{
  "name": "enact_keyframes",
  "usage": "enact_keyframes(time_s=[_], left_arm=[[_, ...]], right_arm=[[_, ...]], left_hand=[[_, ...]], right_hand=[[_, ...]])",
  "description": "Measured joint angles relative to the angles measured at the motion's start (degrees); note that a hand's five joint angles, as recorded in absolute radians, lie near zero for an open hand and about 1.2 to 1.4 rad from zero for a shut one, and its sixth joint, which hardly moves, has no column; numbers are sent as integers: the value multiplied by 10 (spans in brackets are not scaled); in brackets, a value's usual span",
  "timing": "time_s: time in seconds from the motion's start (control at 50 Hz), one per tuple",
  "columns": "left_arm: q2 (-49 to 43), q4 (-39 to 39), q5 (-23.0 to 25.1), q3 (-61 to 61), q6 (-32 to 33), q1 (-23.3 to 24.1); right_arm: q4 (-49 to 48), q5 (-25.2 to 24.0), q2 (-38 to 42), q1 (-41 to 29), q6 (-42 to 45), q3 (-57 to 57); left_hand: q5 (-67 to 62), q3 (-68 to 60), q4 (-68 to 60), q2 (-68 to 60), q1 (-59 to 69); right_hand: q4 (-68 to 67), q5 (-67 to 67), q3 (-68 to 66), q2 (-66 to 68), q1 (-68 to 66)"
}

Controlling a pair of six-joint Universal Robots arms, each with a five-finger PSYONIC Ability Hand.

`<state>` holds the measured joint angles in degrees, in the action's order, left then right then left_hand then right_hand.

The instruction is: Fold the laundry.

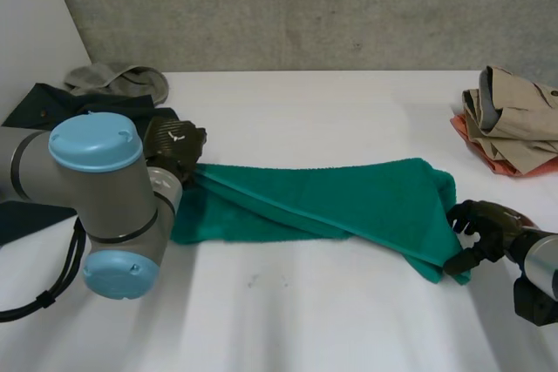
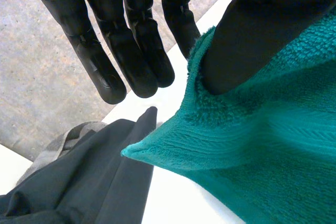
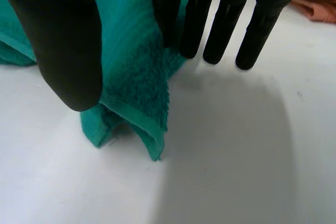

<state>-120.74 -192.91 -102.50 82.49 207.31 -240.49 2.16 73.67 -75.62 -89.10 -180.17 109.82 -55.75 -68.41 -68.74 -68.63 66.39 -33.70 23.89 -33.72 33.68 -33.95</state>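
A teal towel (image 1: 349,193) stretches in a long band across the middle of the white surface (image 1: 296,311), held at its left end. The left robot hand (image 1: 174,147) has the towel's left end. In the left wrist view its thumb (image 2: 262,35) presses into the pile just inside the hemmed edge, with the nearest finger close behind that edge. The other fingers (image 2: 142,51) are straight and clear of the cloth. A pointed corner of the towel juts out below them, over the rim of a dark garment (image 1: 44,106).

The right robot hand (image 1: 484,231) is open at the right end. In the right wrist view the cloth lies between the thumb and the first finger, the remaining fingers hang straight beside it, and a folded corner droops down to the surface. From the head view the upper hem runs in a raised diagonal line from the left grip towards the right hand, while the lower layer lies flat.

The near half of the surface is bare, as is the wide strip between the towel and the far edge by the wall (image 1: 305,6). A grey-green garment (image 1: 122,80) lies behind the dark one at the back left. A folded stack (image 1: 514,119) of beige and orange clothes sits at the right edge, well apart from the towel
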Motion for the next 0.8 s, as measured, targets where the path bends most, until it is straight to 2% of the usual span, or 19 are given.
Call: enact_keyframes(time_s=[0.1, 0.18, 0.26, 0.34, 0.4, 0.54, 0.68, 0.8], left_arm=[[15, 1, -1, 10, 0, -3], [48, 3, -1, 26, -1, -5], [104, 7, 1, 46, 0, -5], [195, 15, 3, 66, 5, -3], [267, 32, 6, 73, 12, -2], [376, 132, 32, 63, 54, -5], [356, 191, 70, 58, 102, -4], [229, 163, 78, 26, 128, -8]], right_arm=[[-14, 6, 36, -2, -1, -15], [-21, 12, 40, -3, 3, -32], [-18, 15, -6, -3, 24, -59], [9, 14, -86, -1, 87, -101], [68, 11, -170, 2, 203, -162], [206, 14, -227, 1, 409, -266], [262, 46, -174, -41, 498, -312], [233, 128, -58, -130, 513, -338]], left_hand=[[0, 0, 0, 0, 0], [0, 0, 0, 0, 0], [0, 0, 0, 0, 0], [0, 0, 0, 0, 0], [0, 0, 0, 0, 0], [0, 0, 0, -1, 0], [0, -2, 0, -1, 0], [0, -2, 0, -1, 0]], right_hand=[[-301, 298, -300, 311, -297], [-347, 322, -344, 339, -302], [-349, 322, -345, 339, -302], [-350, 322, -345, 339, -302], [-350, 322, -345, 339, -302], [-351, 322, -345, 339, -302], [-351, 329, -346, 339, -302], [-351, 331, -346, 339, -302]])
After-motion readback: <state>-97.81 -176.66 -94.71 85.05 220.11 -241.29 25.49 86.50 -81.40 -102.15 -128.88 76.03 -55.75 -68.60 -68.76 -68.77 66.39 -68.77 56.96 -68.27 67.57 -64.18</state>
